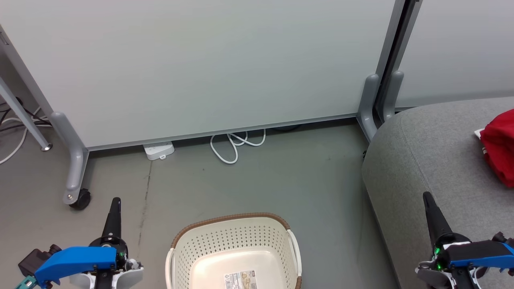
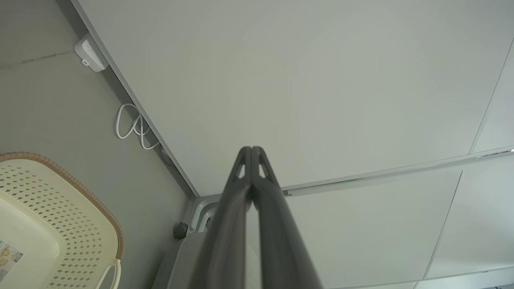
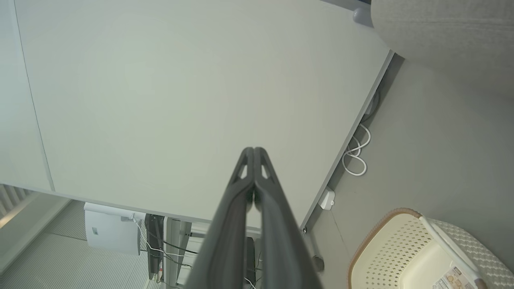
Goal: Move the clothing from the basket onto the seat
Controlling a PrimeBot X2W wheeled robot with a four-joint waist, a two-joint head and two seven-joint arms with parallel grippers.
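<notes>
The cream basket (image 1: 235, 245) stands on the floor at the bottom centre, with just a paper label (image 1: 241, 279) inside it; its rim also shows in the left wrist view (image 2: 60, 224) and the right wrist view (image 3: 405, 253). Red clothing (image 1: 500, 148) lies on the grey seat (image 1: 437, 160) at the right edge. My left gripper (image 1: 115, 200) is shut and holds nothing, left of the basket; its tips (image 2: 251, 149) press together. My right gripper (image 1: 426, 195) is shut too, over the seat's front edge, holding nothing, tips (image 3: 254, 149) pressed together.
A pale partition wall (image 1: 200, 68) on castor feet (image 1: 78, 196) spans the back. A white power strip (image 1: 159, 150) and looped white cable (image 1: 237, 144) lie at its base. A grey post (image 1: 377, 100) stands beside the seat. Bare grey floor (image 1: 281, 180) lies between wall and basket.
</notes>
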